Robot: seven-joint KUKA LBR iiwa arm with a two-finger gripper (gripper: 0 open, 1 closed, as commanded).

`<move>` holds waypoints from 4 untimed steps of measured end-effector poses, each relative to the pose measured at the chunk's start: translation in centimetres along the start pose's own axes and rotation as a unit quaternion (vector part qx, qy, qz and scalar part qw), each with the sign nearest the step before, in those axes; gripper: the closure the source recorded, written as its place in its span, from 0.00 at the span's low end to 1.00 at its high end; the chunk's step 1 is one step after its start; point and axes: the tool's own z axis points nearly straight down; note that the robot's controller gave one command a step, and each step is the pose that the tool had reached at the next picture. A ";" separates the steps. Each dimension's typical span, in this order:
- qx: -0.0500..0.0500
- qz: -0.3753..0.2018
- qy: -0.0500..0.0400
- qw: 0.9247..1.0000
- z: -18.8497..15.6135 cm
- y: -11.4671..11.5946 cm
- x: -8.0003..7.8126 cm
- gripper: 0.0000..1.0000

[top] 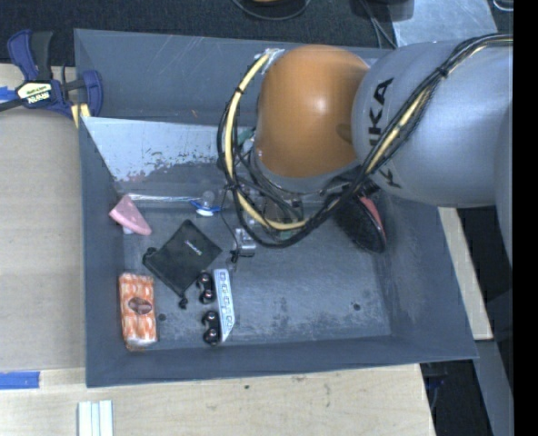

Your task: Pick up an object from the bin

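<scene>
We are looking down into a grey bin [414,316], and the arm [451,125] is reaching in over its far half. Under the orange cover [310,107] and its looped cables [237,166] the gripper [244,242] is poking out low over the bin floor. We are unable to tell how far it is opened or whether it is holding anything. Nearest to it, just beside it toward the view's left, a flat black pad [183,254] is lying tilted on the floor. Just below the gripper a white strip [224,300] with black knobs is lying, close beside the pad. Up and to its left a small blue piece [205,210] is sitting. Farther out that way a pink wedge [130,214] is resting, and farthest off, near the bin's front-left corner, an orange packet [136,310]. On the gripper's other side a dark oval thing [369,223] is lying under the arm.
</scene>
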 end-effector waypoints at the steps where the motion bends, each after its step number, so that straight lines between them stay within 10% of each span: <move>1: -0.001 0.001 -0.004 1.000 -0.5 -0.1 -0.2 0.00; 3: -0.001 -0.088 -0.005 0.996 11.6 4.3 0.1 0.00; 4: -0.001 -0.143 -0.006 0.990 12.8 5.2 -4.5 0.00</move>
